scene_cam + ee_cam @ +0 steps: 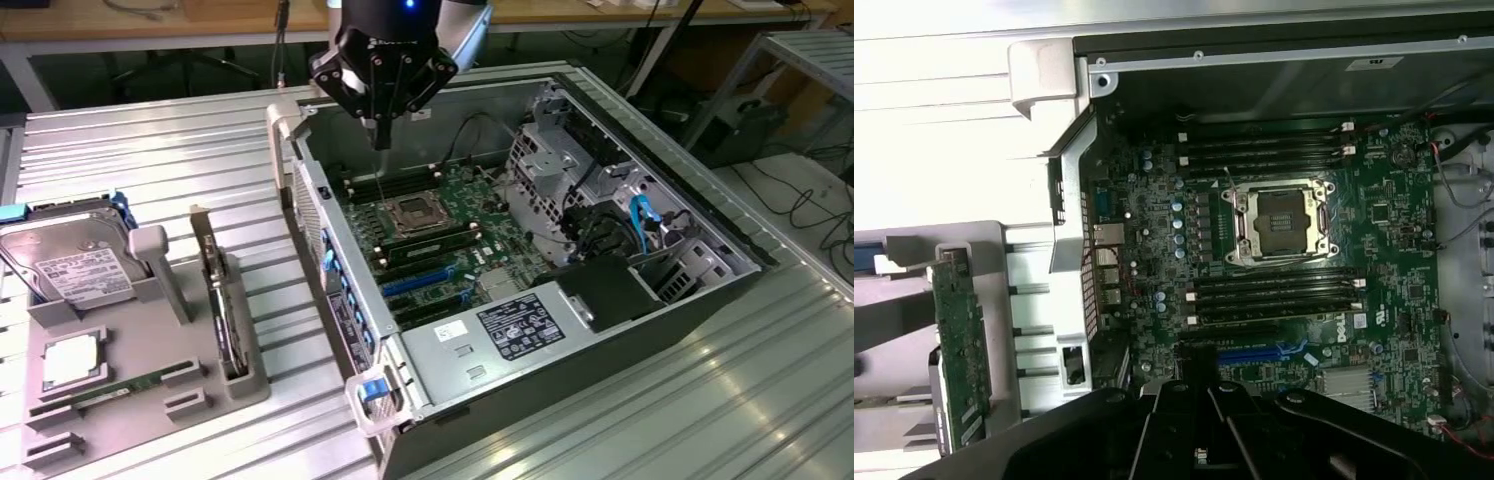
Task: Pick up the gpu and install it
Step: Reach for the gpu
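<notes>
The jaws are pressed together with nothing between them, so the gripper (383, 135) (1197, 375) ends in one narrow tip. In the exterior view that tip points straight down, and the black wrist body sits upright above it at the top edge of the picture. The arm hangs over the open computer case (587, 390), with the tip above the motherboard (467, 215). It is high above the near side of the bare CPU socket (411, 215) (1279, 222) and touches nothing.

The gpu (220, 300) (959, 340) is well apart from the gripper, outside the case on the exterior view's left. It stands on its long edge in a slot of the gray holder (147, 340), with its silver bracket toward the far end. The wrist view shows its green board face beside the case's rear panel. A silver hard drive (67, 262) stands in the same holder, farther to the exterior view's left. Case and holder both rest on a ribbed metal table (667, 400).
</notes>
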You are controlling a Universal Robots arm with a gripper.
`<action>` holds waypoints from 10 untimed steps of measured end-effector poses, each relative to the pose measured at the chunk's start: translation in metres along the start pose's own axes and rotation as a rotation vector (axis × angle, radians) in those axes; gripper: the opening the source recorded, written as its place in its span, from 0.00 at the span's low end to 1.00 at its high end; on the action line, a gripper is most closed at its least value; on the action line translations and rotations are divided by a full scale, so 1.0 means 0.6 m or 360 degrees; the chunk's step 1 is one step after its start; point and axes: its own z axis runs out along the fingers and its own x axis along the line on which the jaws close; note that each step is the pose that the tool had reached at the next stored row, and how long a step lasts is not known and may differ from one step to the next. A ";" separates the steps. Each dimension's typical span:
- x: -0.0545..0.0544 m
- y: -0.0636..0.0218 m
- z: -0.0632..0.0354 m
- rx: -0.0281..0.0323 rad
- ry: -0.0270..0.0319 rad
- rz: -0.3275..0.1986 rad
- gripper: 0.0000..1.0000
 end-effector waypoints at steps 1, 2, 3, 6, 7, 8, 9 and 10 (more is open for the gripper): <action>0.001 0.000 0.000 0.00000 0.00000 0.0000 0.11; 0.002 0.000 0.000 0.00000 -0.00001 0.0000 0.11; 0.003 0.000 0.000 -0.00001 0.00000 0.0000 0.11; 0.007 -0.001 0.000 0.00000 0.00000 0.0000 0.11; 0.008 -0.001 0.000 0.00000 0.00000 0.0000 0.11; 0.009 -0.001 0.000 -0.00001 -0.00001 0.0000 0.11; 0.010 -0.001 0.000 -0.00001 0.00000 0.0000 0.11; 0.011 -0.001 0.000 -0.00001 0.00000 0.0000 0.11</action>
